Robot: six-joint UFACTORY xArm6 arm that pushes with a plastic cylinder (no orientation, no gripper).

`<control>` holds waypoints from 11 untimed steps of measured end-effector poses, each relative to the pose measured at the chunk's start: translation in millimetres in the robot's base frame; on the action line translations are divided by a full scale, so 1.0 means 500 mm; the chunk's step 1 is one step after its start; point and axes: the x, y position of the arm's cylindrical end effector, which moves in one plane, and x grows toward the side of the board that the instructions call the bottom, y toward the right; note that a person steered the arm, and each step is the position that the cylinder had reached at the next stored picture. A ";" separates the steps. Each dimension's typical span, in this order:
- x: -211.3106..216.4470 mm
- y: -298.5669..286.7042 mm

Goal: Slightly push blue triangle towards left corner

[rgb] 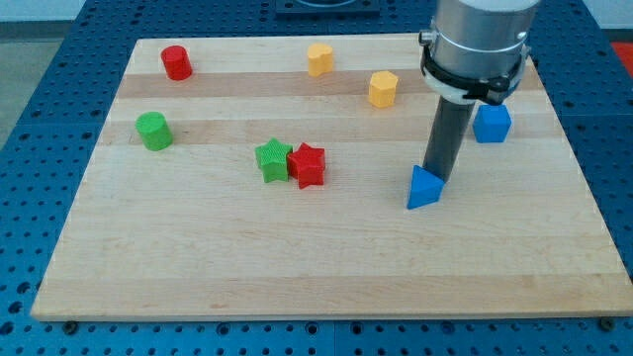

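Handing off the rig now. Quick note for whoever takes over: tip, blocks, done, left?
My tip sits at the upper right edge of the blue triangle, apparently touching it. The triangle lies right of the board's centre, with the blue cube further toward the view's top right. The red star and green star sit together to its left.
Done: tip lined up behind the triangle.
Left: the slight push toward the left corner.

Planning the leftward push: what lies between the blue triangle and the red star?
Nothing: in the camera view, bare wood runs from the blue triangle to the red star. My tip sits at the triangle's upper right.
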 end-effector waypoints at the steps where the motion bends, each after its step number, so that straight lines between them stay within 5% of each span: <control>1: 0.033 0.004; 4: 0.212 -0.170; 5: 0.220 -0.208; 7: 0.210 -0.048; 8: 0.154 -0.099; 11: 0.180 -0.210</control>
